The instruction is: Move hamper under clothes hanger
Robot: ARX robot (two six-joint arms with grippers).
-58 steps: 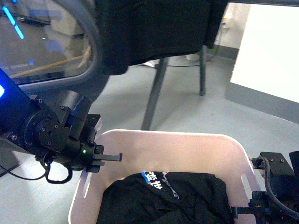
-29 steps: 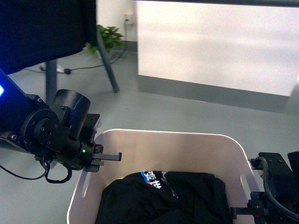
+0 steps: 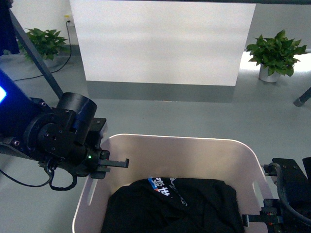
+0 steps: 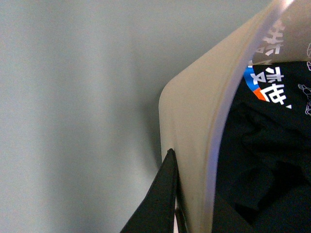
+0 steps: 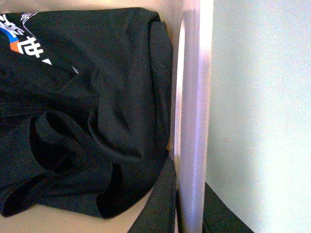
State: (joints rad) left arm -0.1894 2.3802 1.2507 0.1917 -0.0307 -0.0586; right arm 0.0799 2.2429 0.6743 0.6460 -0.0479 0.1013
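The hamper (image 3: 181, 141), a beige tub with rounded corners, fills the lower front view and holds a black garment (image 3: 170, 208) with a blue and white print. My left gripper (image 3: 104, 167) is shut on the tub's left wall, and my right gripper (image 3: 261, 219) is shut on its right wall. In the left wrist view the wall (image 4: 192, 121) runs between that gripper's (image 4: 194, 199) dark fingers. In the right wrist view the rim (image 5: 194, 97) sits pinched in the gripper (image 5: 192, 199), beside the garment (image 5: 87, 97). Of the clothes hanger, a slanted leg (image 3: 36, 63) shows far left and another (image 3: 302, 97) far right.
Ahead stands a wide white panel (image 3: 160, 43) on a grey base. Potted plants stand at its left (image 3: 46, 41) and right (image 3: 274, 53). Grey floor (image 3: 194, 116) lies between the tub and the panel. A dark garment's edge (image 3: 4, 29) hangs at the top left.
The whole background has swept leftward: the dryer door and hanging dark clothes left the view, and the white panel and plants came in. Hamper and both grippers keep the same places in the picture.
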